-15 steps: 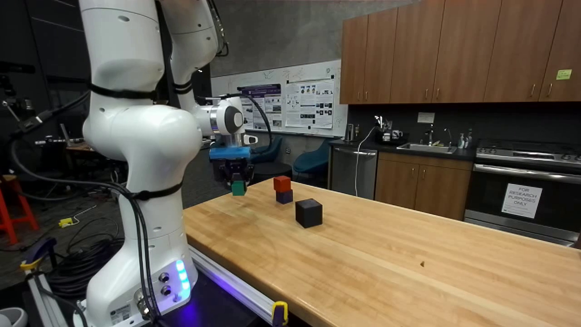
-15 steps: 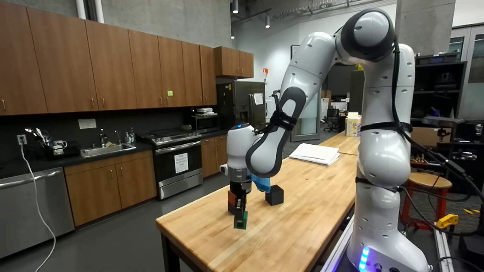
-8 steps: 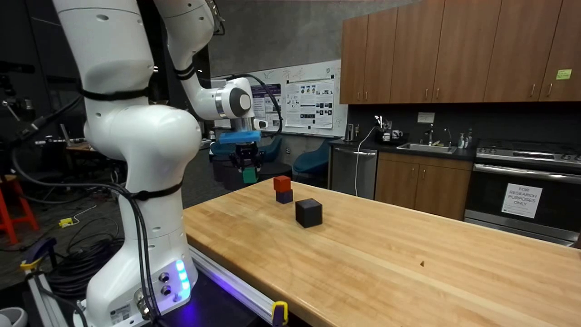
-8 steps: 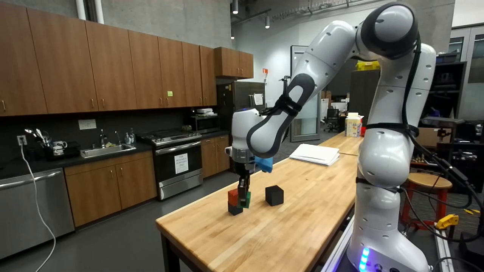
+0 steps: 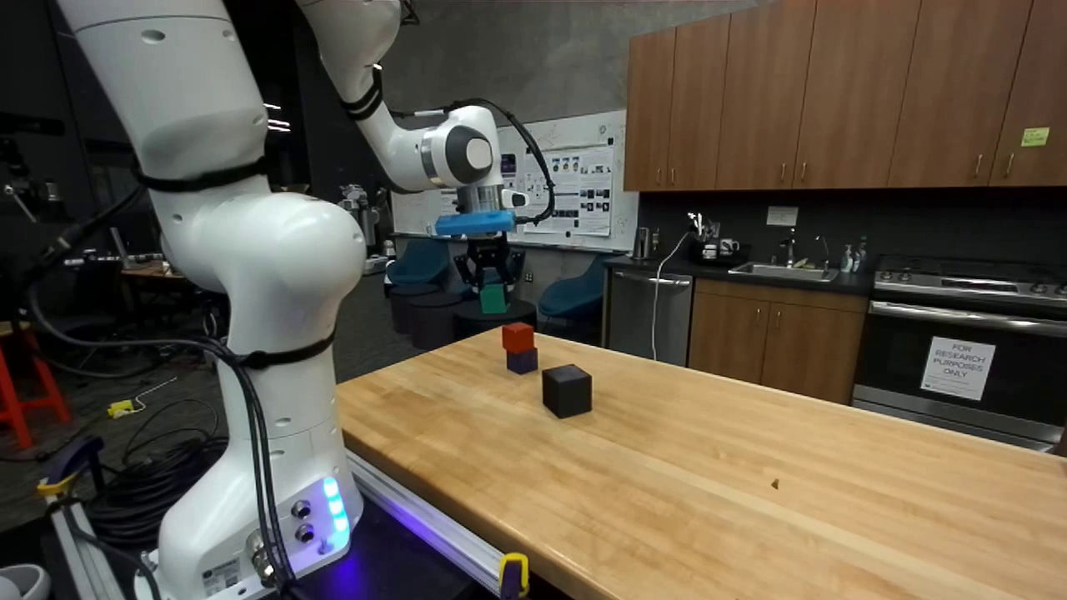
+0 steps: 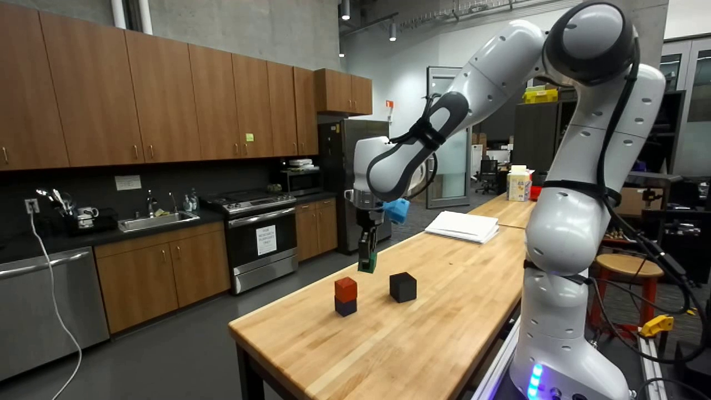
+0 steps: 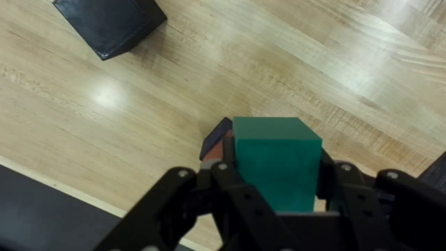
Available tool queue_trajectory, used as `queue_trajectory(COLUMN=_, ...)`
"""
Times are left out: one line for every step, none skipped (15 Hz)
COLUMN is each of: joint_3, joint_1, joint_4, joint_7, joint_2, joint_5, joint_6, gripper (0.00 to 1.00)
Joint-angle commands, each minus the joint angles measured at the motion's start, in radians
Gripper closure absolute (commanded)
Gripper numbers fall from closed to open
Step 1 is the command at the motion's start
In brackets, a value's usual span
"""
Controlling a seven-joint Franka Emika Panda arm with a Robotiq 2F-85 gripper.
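Observation:
A green cube [image 7: 277,181] is clamped between the black fingers of my gripper [image 7: 277,160], with a pad against each side. In both exterior views the gripper [image 5: 493,287] holds the green cube [image 6: 367,263] well above the tabletop. Lower down stands a red cube [image 5: 518,337] on a dark purple cube [image 5: 522,361]. In the wrist view this stack, with the red cube [image 7: 213,152] partly showing, lies below the left finger, mostly hidden by finger and green cube. A larger black cube [image 6: 402,287] rests on the table near the stack, apart from it.
The wooden table [image 5: 708,492] has its far edge close behind the stack. A pile of white paper [image 6: 462,226] and a carton [image 6: 519,183] stand farther along it. A yellow clamp [image 5: 515,573] sits by the table's near edge. A blue piece [image 6: 396,211] is fixed on the wrist.
My gripper has risen and moved rightward in both exterior views, carrying the green cube. The stack, hidden in part earlier in an exterior view, now shows fully there. The cubes on the table have not moved.

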Motion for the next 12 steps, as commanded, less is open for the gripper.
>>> queue_trajectory(joint_3=-0.035, joint_1=-0.045, joint_4=0.044, joint_7=-0.007, joint_2=-0.001, joint_5=-0.011, joint_6=-0.049, gripper=0.76)
queue_trajectory(joint_3=-0.044, joint_1=-0.058, joint_4=0.056, joint_7=-0.002, joint_2=0.004, joint_5=-0.011, joint_6=-0.062, gripper=0.76)
queue_trajectory(joint_3=-0.051, joint_1=-0.069, joint_4=0.066, joint_7=0.002, joint_2=0.007, joint_5=-0.010, joint_6=-0.074, gripper=0.76)
queue_trajectory(joint_3=-0.055, joint_1=-0.081, joint_4=0.073, joint_7=0.010, joint_2=0.007, joint_5=-0.014, joint_6=-0.090, gripper=0.76)
queue_trajectory(joint_3=-0.060, joint_1=-0.094, joint_4=0.077, joint_7=0.020, joint_2=0.006, joint_5=-0.020, joint_6=-0.105, gripper=0.76)
queue_trajectory(joint_3=-0.065, joint_1=-0.104, joint_4=0.083, joint_7=0.026, joint_2=0.006, joint_5=-0.020, joint_6=-0.123, gripper=0.76)
queue_trajectory(joint_3=-0.066, joint_1=-0.118, joint_4=0.084, joint_7=0.042, joint_2=0.005, joint_5=-0.029, joint_6=-0.143, gripper=0.76)
queue_trajectory(joint_3=-0.069, joint_1=-0.129, joint_4=0.087, joint_7=0.054, joint_2=0.007, joint_5=-0.033, joint_6=-0.162, gripper=0.76)
queue_trajectory(joint_3=-0.072, joint_1=-0.140, joint_4=0.089, joint_7=0.069, joint_2=0.005, joint_5=-0.039, joint_6=-0.184, gripper=0.76)
queue_trajectory(joint_3=-0.073, joint_1=-0.152, joint_4=0.088, joint_7=0.088, joint_2=0.001, joint_5=-0.049, joint_6=-0.205, gripper=0.76)
queue_trajectory(joint_3=-0.076, joint_1=-0.160, joint_4=0.084, joint_7=0.100, joint_2=-0.002, joint_5=-0.054, joint_6=-0.217, gripper=0.76)
queue_trajectory(joint_3=-0.078, joint_1=-0.168, joint_4=0.076, joint_7=0.112, joint_2=-0.005, joint_5=-0.058, joint_6=-0.224, gripper=0.76)
